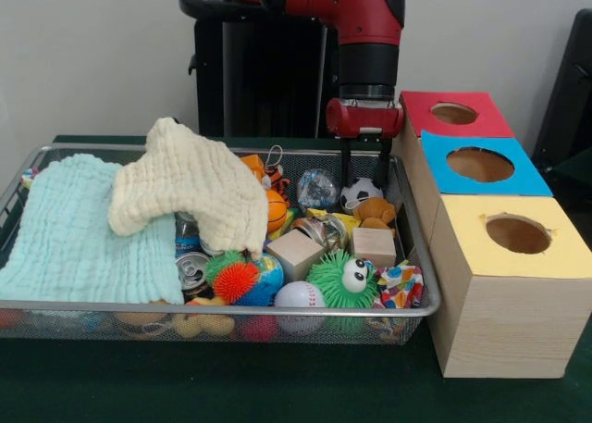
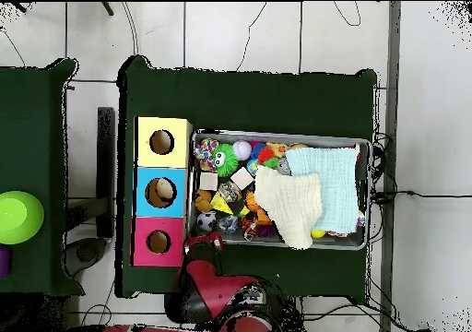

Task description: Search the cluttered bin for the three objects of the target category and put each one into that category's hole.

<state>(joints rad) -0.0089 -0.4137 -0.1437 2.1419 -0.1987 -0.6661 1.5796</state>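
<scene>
The wire mesh bin (image 1: 231, 306) is full of clutter; it also shows in the overhead view (image 2: 277, 135). A tan-brown plush bear (image 1: 375, 210) lies near its right end, also seen from overhead (image 2: 203, 200). An orange plush tiger (image 1: 265, 175) peeks out beside the cream cloth (image 1: 194, 187). I see no third plush. My gripper (image 1: 363, 182) hangs open and empty at the bin's far right corner, just above a small soccer ball (image 1: 361, 194) and just behind the bear. The red-topped box's hole (image 1: 453, 114) is right of the gripper; it also shows from overhead (image 2: 158, 242).
A light blue cloth (image 1: 79, 224) and the cream cloth cover the bin's left half. Loose in the right half: a green googly-eyed ball (image 1: 344, 279), two wooden blocks (image 1: 296, 252), a basketball (image 1: 276, 210), a baseball (image 1: 298, 296). Blue-topped (image 1: 479, 164) and yellow-topped (image 1: 518, 233) boxes stand nearer.
</scene>
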